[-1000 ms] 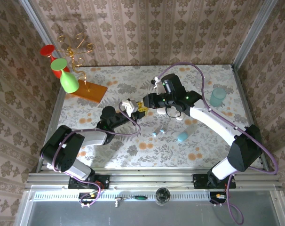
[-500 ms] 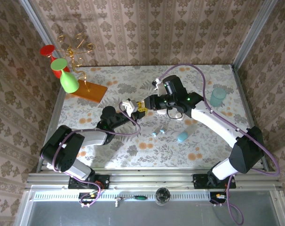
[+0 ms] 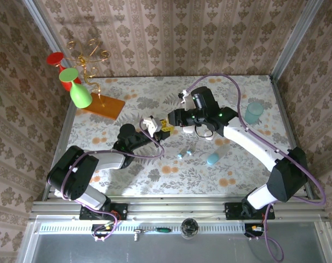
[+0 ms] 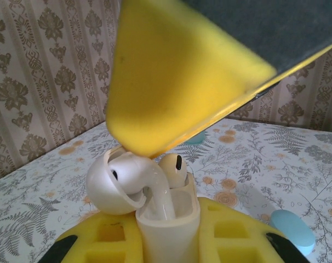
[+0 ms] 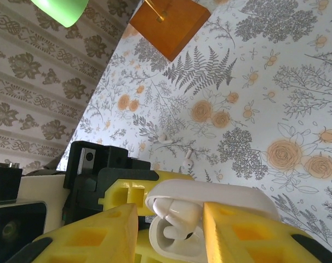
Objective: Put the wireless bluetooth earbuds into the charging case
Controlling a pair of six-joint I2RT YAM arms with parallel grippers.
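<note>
My left gripper [image 3: 149,126] is shut on the white charging case [image 4: 166,241], held upright between yellow pads with its lid [image 4: 103,189] swung open. One white earbud [image 4: 174,169] sits in its slot. A second white earbud [image 4: 134,174] leans stem-down in the case. My right gripper [image 5: 170,219] hangs right above it; its fingers [image 5: 95,235] straddle the earbud [image 5: 179,215] with a gap on the left side. Two tiny cyan-tipped pieces [image 3: 179,155] lie on the table nearer the front edge than the grippers.
A light-blue capsule [image 3: 212,159] and a pale teal cup [image 3: 253,112] are on the right. An orange base [image 3: 103,105] with a green glass [image 3: 78,90] stands at the far left. Two small white earbuds [image 5: 165,138] lie on the cloth below the case.
The right arm's wrist has shifted slightly to the right while its fingers stay over the case. The left arm and case hold still.
</note>
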